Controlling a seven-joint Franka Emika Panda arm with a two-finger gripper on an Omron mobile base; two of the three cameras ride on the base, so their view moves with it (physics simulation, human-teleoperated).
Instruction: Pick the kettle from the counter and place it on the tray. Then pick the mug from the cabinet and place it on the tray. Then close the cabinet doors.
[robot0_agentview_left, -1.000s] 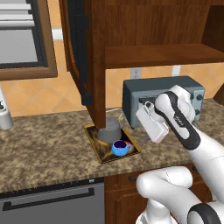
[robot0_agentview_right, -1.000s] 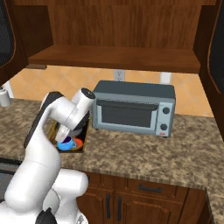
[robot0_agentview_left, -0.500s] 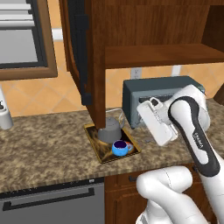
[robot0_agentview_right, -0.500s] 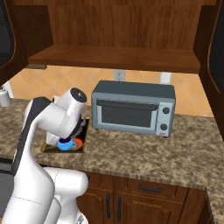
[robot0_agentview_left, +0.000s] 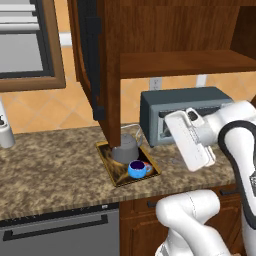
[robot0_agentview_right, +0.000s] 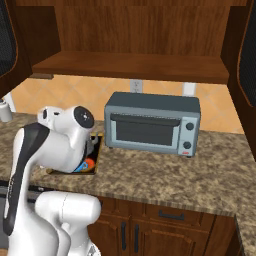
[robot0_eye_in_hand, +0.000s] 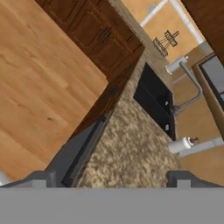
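Nearest the cameras, the white arm bends across the lower right of the left base view and the lower left of the right base view; its tool (robot0_eye_in_hand: 112, 177) stands spread wide at the bottom of the hand view, pinching nothing, looking along the desk (robot0_agentview_left: 45, 170) toward a dark sink (robot0_eye_in_hand: 153, 103) at right of centre; just beyond the arm, at the centre of the left base view, one tray (robot0_agentview_left: 150, 172) lies on the desk with one blue mug (robot0_agentview_left: 138, 169) at its near end and one grey kettle (robot0_agentview_left: 126, 146) touching or just behind it; so both placings look done, and the step in hand is closing the cabinet doors; farther back sits one grey toaster oven (robot0_agentview_right: 150, 124); above it the cabinet (robot0_agentview_right: 135, 65) stands open, shelf bare; two doors, one door (robot0_agentview_left: 92, 60) upper left in the left base view, the other door (robot0_agentview_right: 247, 70) at the right edge of the right base view; next the hand must rise and swing each shut.
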